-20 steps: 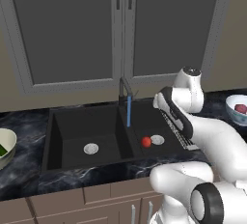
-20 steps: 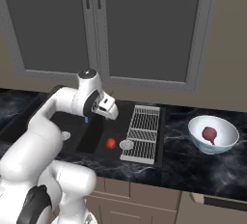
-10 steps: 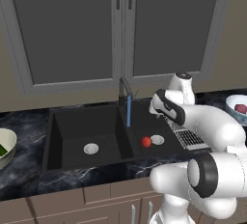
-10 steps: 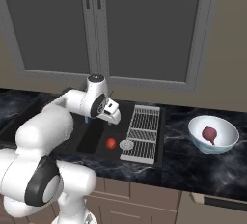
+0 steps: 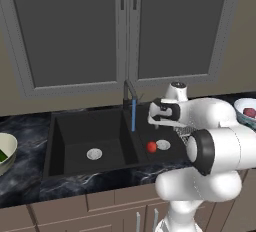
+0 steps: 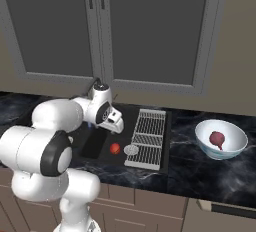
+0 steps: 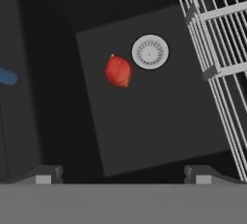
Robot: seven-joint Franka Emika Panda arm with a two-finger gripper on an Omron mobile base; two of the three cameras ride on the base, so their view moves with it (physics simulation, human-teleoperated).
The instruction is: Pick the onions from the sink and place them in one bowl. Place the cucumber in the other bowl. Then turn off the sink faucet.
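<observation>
A bright red-orange onion (image 5: 151, 147) (image 6: 115, 148) (image 7: 118, 71) lies on the floor of the right basin of the black sink (image 5: 75, 131), just beside the round silver drain (image 7: 150, 51). My gripper (image 5: 156, 121) (image 6: 114, 121) (image 7: 123, 177) hangs open and empty above that basin, and the onion lies ahead of it, a little left of centre in the hand view. The dull pinkish-red onion (image 6: 216, 138) (image 5: 249, 112) rests in the white bluish bowl (image 6: 220, 148) on the counter at the right. At the far left, the cream bowl (image 5: 7, 146) holds the green cucumber (image 5: 2, 156).
The faucet (image 5: 127, 93) stands behind the divider, and a blue stream of water (image 5: 133, 116) runs from it. A wire rack (image 6: 147, 136) (image 7: 217, 49) lies over the right side of the sink. The left basin has its own drain (image 5: 94, 153). A grey-framed window rises behind.
The hand has swung left and down above the right basin. The onions, the cucumber and the bowls have stayed put.
</observation>
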